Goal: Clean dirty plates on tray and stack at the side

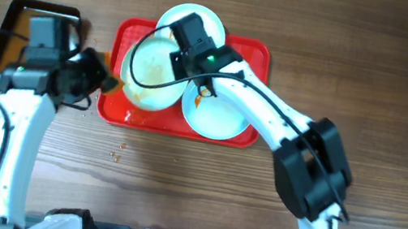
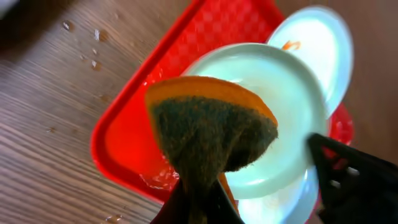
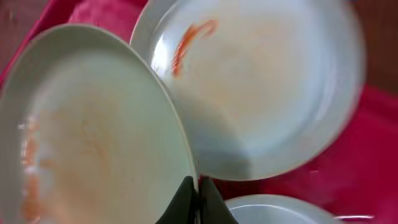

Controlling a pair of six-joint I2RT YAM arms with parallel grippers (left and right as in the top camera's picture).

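Three white plates lie on the red tray [image 1: 114, 109]. The left plate [image 1: 149, 73] is tilted up, smeared orange, and my right gripper [image 3: 197, 196] is shut on its rim [image 3: 93, 137]. A second plate [image 1: 203, 17] with an orange smear [image 3: 186, 37] lies at the back. A third plate [image 1: 220, 117] lies at the front right. My left gripper [image 2: 199, 202] is shut on an orange and dark green sponge [image 2: 211, 134], held just left of the tilted plate [image 2: 273, 99], over the tray's left edge [image 2: 124, 137].
A black pan [image 1: 14, 19] of brownish water stands left of the tray, partly under my left arm. Water drops lie on the wooden table [image 1: 120, 151] in front of the tray and beside it [image 2: 93, 46].
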